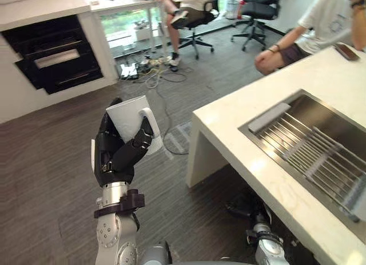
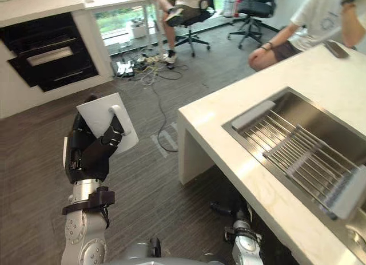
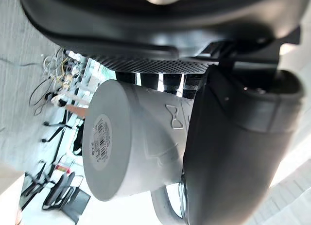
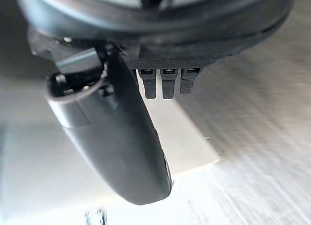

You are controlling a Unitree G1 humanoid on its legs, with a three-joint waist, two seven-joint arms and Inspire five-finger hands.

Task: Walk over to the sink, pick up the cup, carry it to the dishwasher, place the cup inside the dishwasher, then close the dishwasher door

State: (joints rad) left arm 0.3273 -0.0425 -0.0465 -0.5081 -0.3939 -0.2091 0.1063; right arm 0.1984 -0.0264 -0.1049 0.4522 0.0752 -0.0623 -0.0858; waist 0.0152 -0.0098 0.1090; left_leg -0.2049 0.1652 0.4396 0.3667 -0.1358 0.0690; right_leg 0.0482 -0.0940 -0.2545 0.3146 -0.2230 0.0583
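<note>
The left hand (image 1: 117, 156) is curled firmly round the white cup (image 1: 127, 117), thumb on one side and fingers on the other. It holds the cup raised over the floor, well apart from the left corner of the desk (image 1: 240, 133). In the left wrist view the cup's flat bottom points away from the palm. The right hand (image 4: 121, 152) hangs low beside the desk; it is open. The sink (image 1: 334, 125) is set into the desk. Across the floor stands a dark appliance (image 1: 54, 56), probably the dishwasher. Loose cables (image 1: 151, 70) lie near it and could trip the walk. A jolt might then slip the smooth cup from the grip. Turning too close to the desk corner could knock the arm.
</note>
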